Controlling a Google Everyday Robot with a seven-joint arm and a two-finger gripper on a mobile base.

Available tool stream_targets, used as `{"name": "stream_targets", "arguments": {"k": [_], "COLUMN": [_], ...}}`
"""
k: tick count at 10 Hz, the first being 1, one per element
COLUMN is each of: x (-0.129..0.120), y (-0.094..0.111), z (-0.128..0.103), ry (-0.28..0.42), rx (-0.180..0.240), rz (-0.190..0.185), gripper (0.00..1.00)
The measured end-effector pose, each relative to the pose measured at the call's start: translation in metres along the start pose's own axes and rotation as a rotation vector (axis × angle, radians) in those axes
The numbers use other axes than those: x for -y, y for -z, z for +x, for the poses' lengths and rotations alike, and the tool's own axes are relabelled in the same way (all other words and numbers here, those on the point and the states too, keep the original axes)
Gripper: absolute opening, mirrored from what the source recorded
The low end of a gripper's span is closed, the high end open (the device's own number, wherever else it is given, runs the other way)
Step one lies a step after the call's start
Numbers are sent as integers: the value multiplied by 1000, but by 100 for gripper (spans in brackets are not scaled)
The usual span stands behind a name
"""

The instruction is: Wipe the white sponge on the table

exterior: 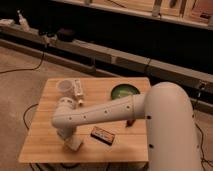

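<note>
A wooden table (pixel 45 142) stands in the middle of the camera view. My white arm reaches over it from the right and bends down at the table's front left. My gripper (pixel 70 139) points down there, right at a small white sponge (pixel 75 145) that lies on the table surface near the front edge. The gripper's end sits on top of the sponge and hides part of it.
A dark flat box (pixel 102 135) lies just right of the sponge. A green plate (pixel 124 91) sits at the back right, and a clear cup (pixel 65 87) and a white item (pixel 78 89) at the back left. A small reddish thing (pixel 130 122) shows under the arm. Cables lie on the floor.
</note>
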Motion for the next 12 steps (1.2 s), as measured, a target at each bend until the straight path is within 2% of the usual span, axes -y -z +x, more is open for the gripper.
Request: {"name": "stream_targets", "arguments": {"k": [1, 2, 4, 6, 7, 8, 10, 12], "x": [22, 47, 71, 47, 31, -2, -54, -85], "y": [2, 1, -8, -21, -25, -29, -31, -27], "z": [9, 30, 76, 116, 125, 129, 112, 77], "ry": [44, 100, 175, 181, 166, 118, 11, -82], "rx": [-12, -34, -63, -78, -82, -78, -63, -32], "rz": [17, 36, 54, 36, 30, 17, 4, -16], "gripper": [31, 31, 31, 31, 31, 31, 31, 31]}}
